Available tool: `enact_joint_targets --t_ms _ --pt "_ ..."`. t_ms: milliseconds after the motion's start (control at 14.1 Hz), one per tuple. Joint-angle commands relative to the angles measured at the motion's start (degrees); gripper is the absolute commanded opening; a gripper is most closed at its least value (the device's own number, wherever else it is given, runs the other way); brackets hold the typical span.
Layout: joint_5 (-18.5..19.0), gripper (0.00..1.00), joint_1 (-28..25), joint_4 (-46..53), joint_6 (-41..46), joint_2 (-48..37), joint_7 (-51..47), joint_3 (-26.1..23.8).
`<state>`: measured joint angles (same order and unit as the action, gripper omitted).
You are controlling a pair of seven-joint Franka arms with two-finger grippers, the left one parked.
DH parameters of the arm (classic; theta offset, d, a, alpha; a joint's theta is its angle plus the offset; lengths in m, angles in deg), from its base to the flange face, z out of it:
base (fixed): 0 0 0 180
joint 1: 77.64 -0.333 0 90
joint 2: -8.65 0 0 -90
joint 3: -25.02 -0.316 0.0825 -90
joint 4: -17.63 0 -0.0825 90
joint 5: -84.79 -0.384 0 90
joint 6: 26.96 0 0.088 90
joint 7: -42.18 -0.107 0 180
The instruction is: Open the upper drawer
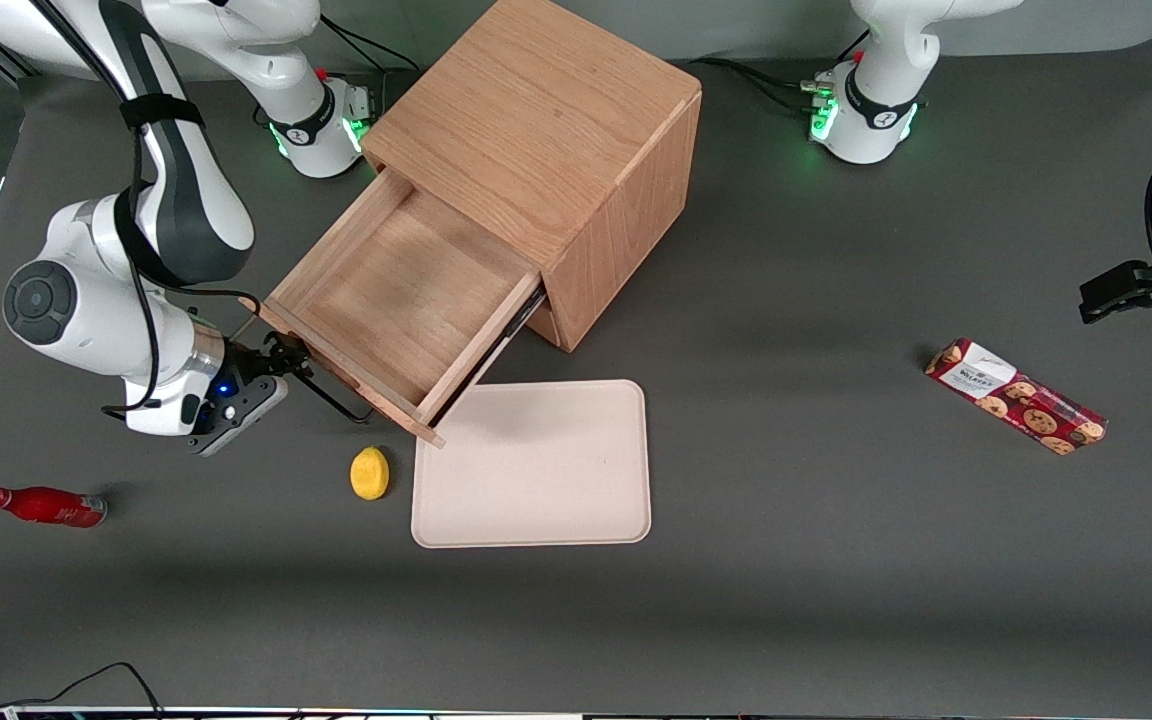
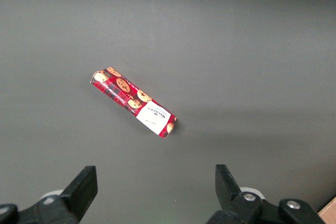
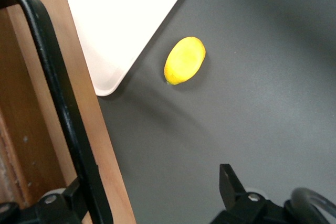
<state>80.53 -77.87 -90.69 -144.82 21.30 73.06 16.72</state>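
The upper drawer (image 1: pixel 406 290) of the oak cabinet (image 1: pixel 536 130) stands pulled far out, and its plain wooden tray is empty. Its thin black bar handle (image 1: pixel 336 400) runs along the drawer front (image 3: pixel 79 77) and also shows in the right wrist view (image 3: pixel 58 103). My right gripper (image 1: pixel 286 362) is at the working arm's end of the drawer front, level with the handle. In the right wrist view the gripper (image 3: pixel 152 195) is open. One finger (image 3: pixel 68 205) is against the handle bar and the other finger (image 3: pixel 229 184) is over bare table. It holds nothing. The lower drawer is mostly hidden under the upper one.
A yellow lemon (image 1: pixel 369 472) (image 3: pixel 185 60) lies nearer the front camera than the drawer front, beside a cream tray (image 1: pixel 532 465) (image 3: pixel 121 14). A red bottle (image 1: pixel 41 505) lies toward the working arm's end. A red cookie pack (image 1: pixel 1014 395) (image 2: pixel 134 102) lies toward the parked arm's end.
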Motion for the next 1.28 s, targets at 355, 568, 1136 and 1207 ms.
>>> enact_joint_targets --t_ms 355,568,1136,1207 --pt "0.39 1.0 1.11 3.38 0.52 0.45 1.02 -0.05" --pt "0.13 1.0 1.02 3.47 2.63 -0.95 0.76 -0.22" --pt "-0.31 1.0 1.02 7.07 8.7 -7.1 -3.44 -0.05" --pt "-0.22 1.0 1.02 7.07 8.7 -8.33 -6.77 0.13"
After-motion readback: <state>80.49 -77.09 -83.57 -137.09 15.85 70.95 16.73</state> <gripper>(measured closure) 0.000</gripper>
